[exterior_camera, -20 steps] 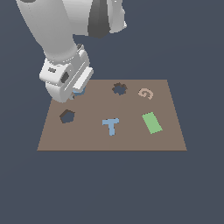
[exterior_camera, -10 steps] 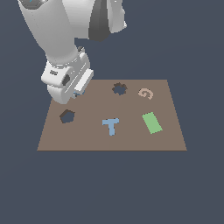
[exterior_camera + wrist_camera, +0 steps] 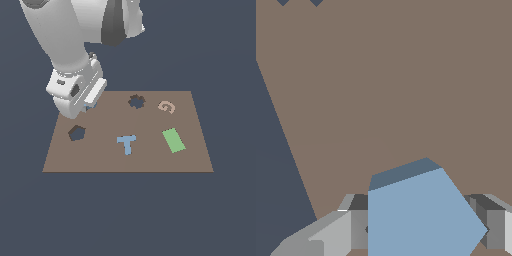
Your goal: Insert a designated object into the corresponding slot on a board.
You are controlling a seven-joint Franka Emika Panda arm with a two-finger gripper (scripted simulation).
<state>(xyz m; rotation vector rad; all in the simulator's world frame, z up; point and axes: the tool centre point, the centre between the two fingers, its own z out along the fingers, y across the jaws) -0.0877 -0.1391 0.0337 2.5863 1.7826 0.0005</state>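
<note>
Above the board's (image 3: 150, 160) far left corner, gripper (image 3: 421, 235) clamped on light-blue pentagon block (image 3: 421, 215), at about the same height as before, pentagonal slot (image 3: 76, 133) nearby.

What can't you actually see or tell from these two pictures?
- The hand: the exterior view shows only its white housing; the arm hides its fingers.
- The light-blue block: the wrist view's edge cuts it off; in the exterior view only a sliver shows under the hand.
- The grip: fingers flank the block, but contact cannot be confirmed.
- The pentagonal slot: not identifiable in the wrist view.
- The board: its corner behind the hand is hidden.
</note>
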